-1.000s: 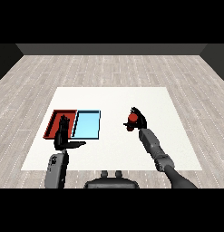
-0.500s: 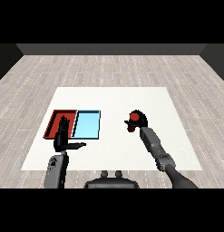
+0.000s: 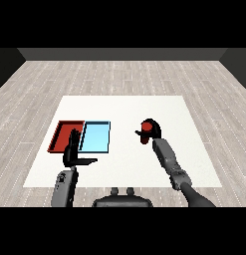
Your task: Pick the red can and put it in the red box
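Note:
My right hand (image 3: 151, 129) is curled round the red can (image 3: 144, 135), which it holds above the white table right of centre. The red tray (image 3: 61, 135) lies at the table's left, with the light blue tray (image 3: 95, 137) right beside it. In front of the red tray's near edge hovers my left hand (image 3: 72, 152), fingers straight and thumb spread toward the right, holding nothing.
The white table (image 3: 124, 112) stretches out behind and between the trays and the can. Grey wood floor surrounds it.
My right hand has kept the red can in about the same place. The left hand has moved slightly to the right.

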Robot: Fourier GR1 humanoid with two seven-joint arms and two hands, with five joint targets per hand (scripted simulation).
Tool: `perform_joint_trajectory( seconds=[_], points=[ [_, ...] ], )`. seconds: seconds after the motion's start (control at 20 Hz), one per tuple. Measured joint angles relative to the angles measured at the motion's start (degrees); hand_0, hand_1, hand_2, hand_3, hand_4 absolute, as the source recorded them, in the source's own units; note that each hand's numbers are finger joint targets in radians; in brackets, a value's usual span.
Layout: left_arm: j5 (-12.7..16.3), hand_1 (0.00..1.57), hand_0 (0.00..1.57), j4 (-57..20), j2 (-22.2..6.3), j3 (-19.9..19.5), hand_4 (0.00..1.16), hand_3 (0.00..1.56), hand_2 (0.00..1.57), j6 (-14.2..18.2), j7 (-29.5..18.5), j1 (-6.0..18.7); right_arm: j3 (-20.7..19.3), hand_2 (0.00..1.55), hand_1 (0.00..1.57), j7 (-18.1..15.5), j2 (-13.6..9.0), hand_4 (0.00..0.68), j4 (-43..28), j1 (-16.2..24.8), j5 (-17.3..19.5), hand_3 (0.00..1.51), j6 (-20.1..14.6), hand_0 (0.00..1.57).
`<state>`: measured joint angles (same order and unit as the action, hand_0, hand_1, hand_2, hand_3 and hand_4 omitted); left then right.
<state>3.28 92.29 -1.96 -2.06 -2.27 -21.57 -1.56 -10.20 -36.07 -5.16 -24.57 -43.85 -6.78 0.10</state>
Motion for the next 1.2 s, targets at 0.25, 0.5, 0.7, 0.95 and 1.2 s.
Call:
perform_joint_trajectory(
  seconds=[0.25, 0.5, 0.7, 0.95, 1.2],
  points=[
    [-2.9, 0.00, 0.00, 0.3, 0.8, 2.6, 0.00, 0.00, 0.00, 1.4, 2.1, 1.3, 1.1, 1.45, 1.44, 1.8, 0.6, 0.649, -6.5, 1.5, -0.2, 1.41, -0.4, 1.44],
    [-2.8, 0.00, 0.00, -1.1, 1.6, 6.9, 0.00, 0.00, 0.00, 2.9, 5.9, 4.8, 1.8, 1.44, 1.42, 4.6, 1.3, 0.652, -13.2, 3.2, -0.9, 1.42, -1.4, 1.42],
    [-1.5, 0.00, 0.00, -3.4, 1.8, 12.7, 0.00, 0.00, 0.00, 6.6, 8.0, 8.3, 5.6, 1.44, 1.42, 7.9, 3.4, 0.652, -21.8, 7.5, -1.5, 1.42, -4.1, 1.42],
    [-0.3, 0.00, 0.00, -5.0, 1.9, 17.1, 0.00, 0.00, 0.00, 9.1, 8.4, 10.0, 16.4, 1.44, 1.42, 11.8, 4.6, 0.662, -34.8, 15.1, -5.0, 1.42, -11.1, 1.42],
    [1.4, 0.00, 0.00, -6.2, 1.9, 21.3, 0.00, 0.00, 0.00, 12.9, 9.7, 13.1, 21.1, 1.42, 1.41, 14.5, 5.0, 0.635, -42.8, 18.9, -4.4, 1.40, -14.3, 1.41]
  ],
)
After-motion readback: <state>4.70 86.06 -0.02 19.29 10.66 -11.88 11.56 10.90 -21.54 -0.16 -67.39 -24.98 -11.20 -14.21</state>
